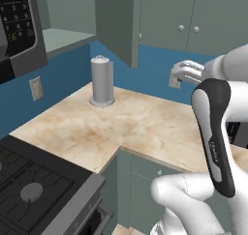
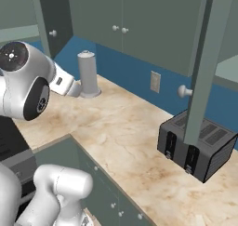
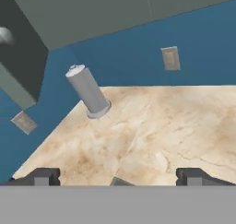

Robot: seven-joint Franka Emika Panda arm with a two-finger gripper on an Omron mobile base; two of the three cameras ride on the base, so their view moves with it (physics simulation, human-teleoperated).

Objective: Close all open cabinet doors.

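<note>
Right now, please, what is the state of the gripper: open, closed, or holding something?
The two-finger gripper is open: in the hand view its dark fingertips stand far apart, with nothing between them, above the beige marble-patterned counter.

Legible text: digits on the microwave keypad (image 1: pixel 18 17)

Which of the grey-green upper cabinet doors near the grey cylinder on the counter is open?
The grey-green door directly above the grey cylinder stands swung out from the cabinet, edge toward us. The two doors with paired knobs to its right lie flat and closed.
</note>
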